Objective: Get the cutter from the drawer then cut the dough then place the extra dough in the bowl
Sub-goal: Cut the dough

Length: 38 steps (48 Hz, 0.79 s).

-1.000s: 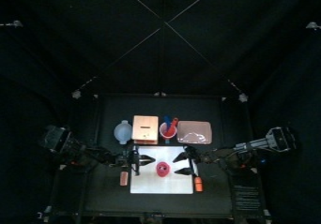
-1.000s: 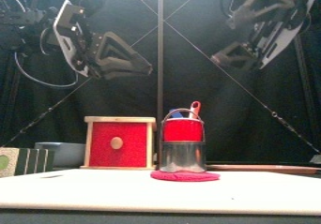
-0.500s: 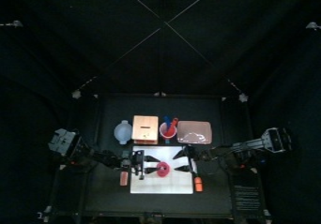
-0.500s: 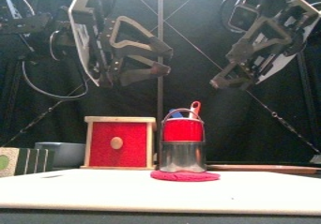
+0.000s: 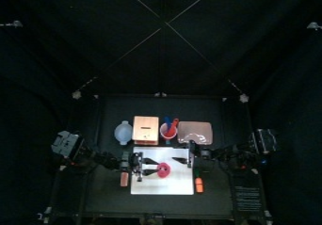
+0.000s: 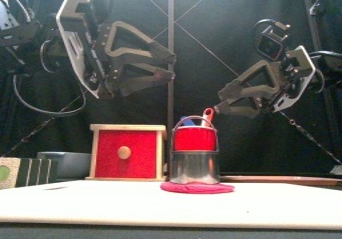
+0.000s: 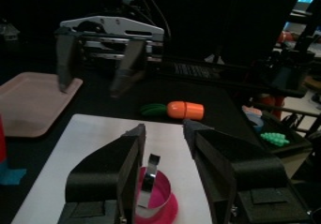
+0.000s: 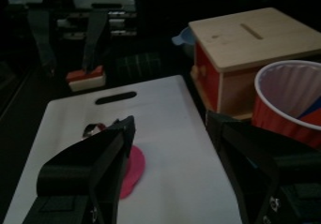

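- Cutter point(image 6: 195, 167) is out, standing on the dough point(image 6: 197, 188) on the board point(image 5: 176, 184)
- Your left tool point(image 7: 164, 134) and right tool point(image 8: 170, 118) hover above, both wide, empty
- To do: press the cut, scraps to the bowl point(image 5: 122, 132)

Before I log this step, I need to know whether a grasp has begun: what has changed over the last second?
The right claw has come down a good way and in toward the middle. The left claw has only edged inward and is now about level with the right. Both are open and hold nothing. The cutter on the dough, the wooden box and the red cup have not moved.
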Each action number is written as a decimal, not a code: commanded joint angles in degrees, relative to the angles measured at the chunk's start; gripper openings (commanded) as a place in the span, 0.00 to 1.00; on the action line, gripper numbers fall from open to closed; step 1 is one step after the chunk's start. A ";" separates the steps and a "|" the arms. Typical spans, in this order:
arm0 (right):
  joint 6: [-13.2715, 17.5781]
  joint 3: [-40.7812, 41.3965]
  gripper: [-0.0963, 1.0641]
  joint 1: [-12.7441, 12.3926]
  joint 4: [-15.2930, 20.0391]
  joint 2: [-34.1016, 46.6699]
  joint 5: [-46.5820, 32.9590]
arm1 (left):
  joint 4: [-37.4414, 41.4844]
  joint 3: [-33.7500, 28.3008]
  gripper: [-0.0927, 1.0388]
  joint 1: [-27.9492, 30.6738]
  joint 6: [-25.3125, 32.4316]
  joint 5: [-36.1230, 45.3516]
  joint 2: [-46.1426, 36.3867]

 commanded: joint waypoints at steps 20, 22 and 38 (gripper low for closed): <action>-0.26 -7.29 0.89 12.30 9.84 2.46 8.17 | -0.35 -2.90 0.71 0.00 3.87 4.13 3.16; -0.70 -7.82 0.89 12.39 9.49 2.55 9.84 | -0.44 -2.99 0.71 0.09 3.96 4.92 3.25; -0.97 -11.51 0.89 12.39 8.35 4.22 16.70 | -1.58 -3.87 0.72 0.18 4.13 10.02 4.04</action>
